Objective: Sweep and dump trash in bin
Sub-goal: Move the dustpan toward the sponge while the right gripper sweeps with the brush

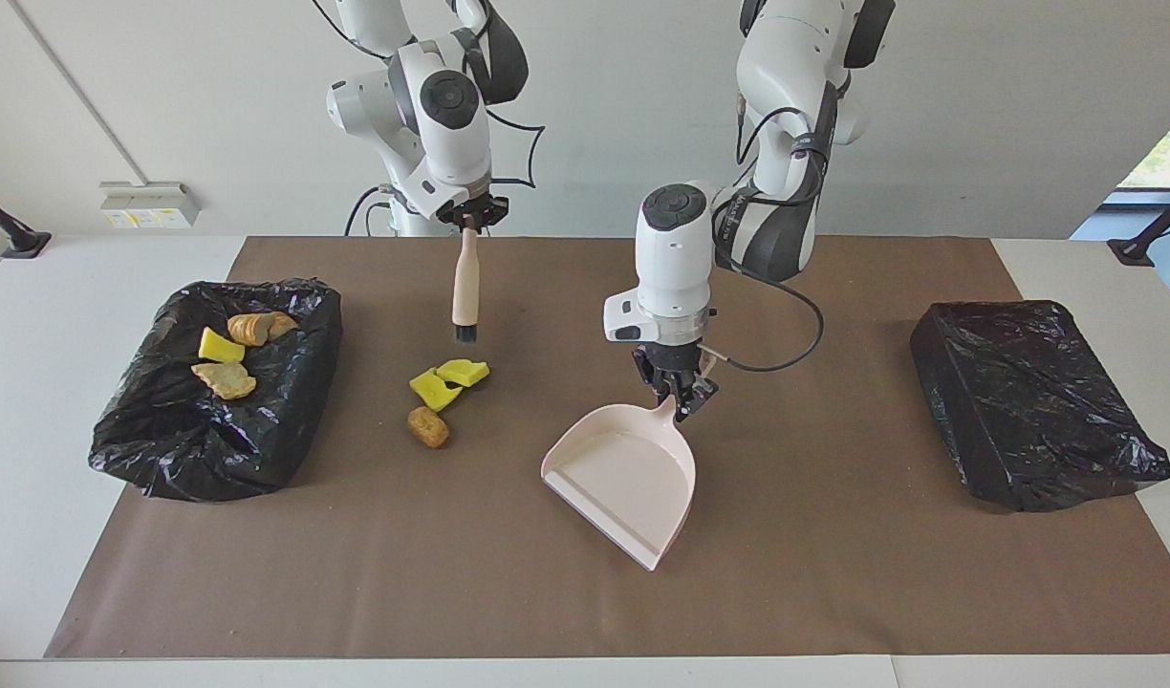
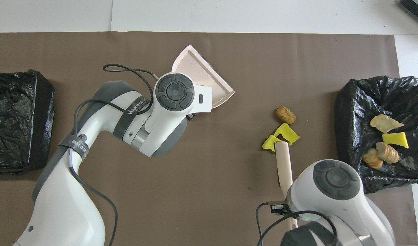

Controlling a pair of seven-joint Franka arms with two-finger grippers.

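From overhead, the left hand gripping the dustpan hides beneath its wrist; the right hand clamps the brush.

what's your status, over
Left gripper shut on dustpan handle. Right gripper shut on brush, hanging over loose trash. Nothing in the way.

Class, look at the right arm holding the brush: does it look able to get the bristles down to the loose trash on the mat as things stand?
Probably yes. The right claw holds the brush roughly level, bristles down, over the mat beside the yellow wedges and brown nugget. Nothing lies between them; the dustpan, in the left claw, hangs off to the side.
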